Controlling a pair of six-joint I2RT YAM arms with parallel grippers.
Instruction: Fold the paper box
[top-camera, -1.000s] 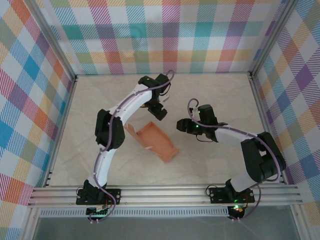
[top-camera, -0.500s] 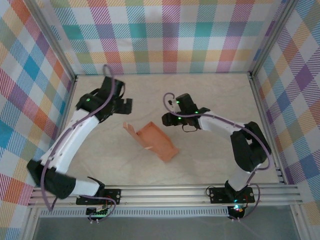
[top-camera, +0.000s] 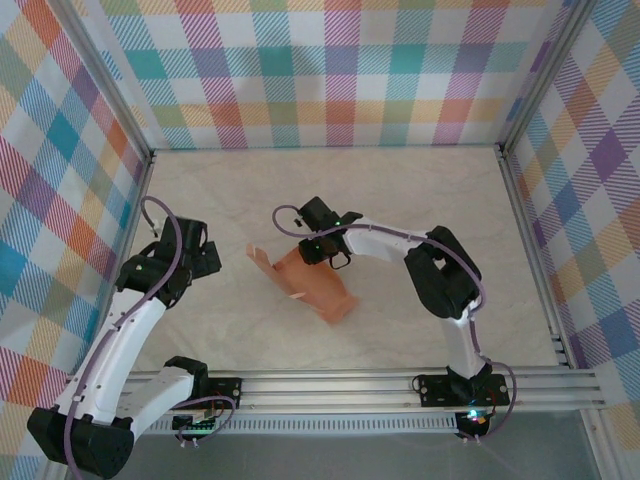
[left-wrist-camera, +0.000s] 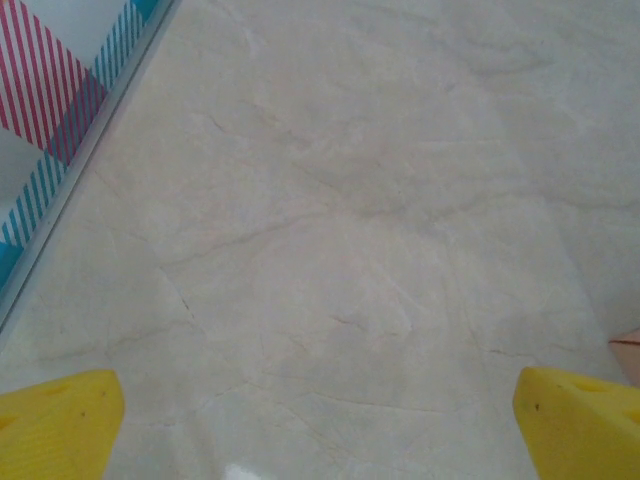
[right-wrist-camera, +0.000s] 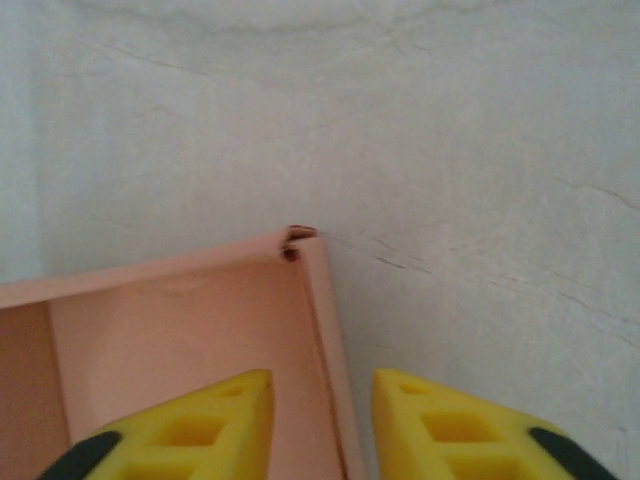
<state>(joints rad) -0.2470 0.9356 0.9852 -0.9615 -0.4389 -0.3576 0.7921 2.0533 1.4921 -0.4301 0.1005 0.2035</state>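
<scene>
The paper box (top-camera: 315, 285) is salmon-orange card, partly folded into an open tray lying at an angle mid-table, with a flap sticking out at its left end. My right gripper (top-camera: 311, 249) is at the box's far corner. In the right wrist view its yellow fingertips (right-wrist-camera: 322, 420) straddle one upright wall of the paper box (right-wrist-camera: 180, 330), with a small gap on each side, and it is closing. My left gripper (top-camera: 196, 259) hangs left of the box, apart from it. Its fingers (left-wrist-camera: 320, 430) are spread wide over bare table.
The pale marbled tabletop (top-camera: 420, 190) is fenced by metal rails (top-camera: 330, 385) and checked walls on three sides. The left wall's foot (left-wrist-camera: 70, 170) runs close to my left gripper. A sliver of orange card (left-wrist-camera: 630, 340) shows at the left wrist view's right edge.
My left arm swung from behind the box out to the left and back toward the near edge. My right gripper moved left onto the box's far corner and its jaws narrowed around the wall.
</scene>
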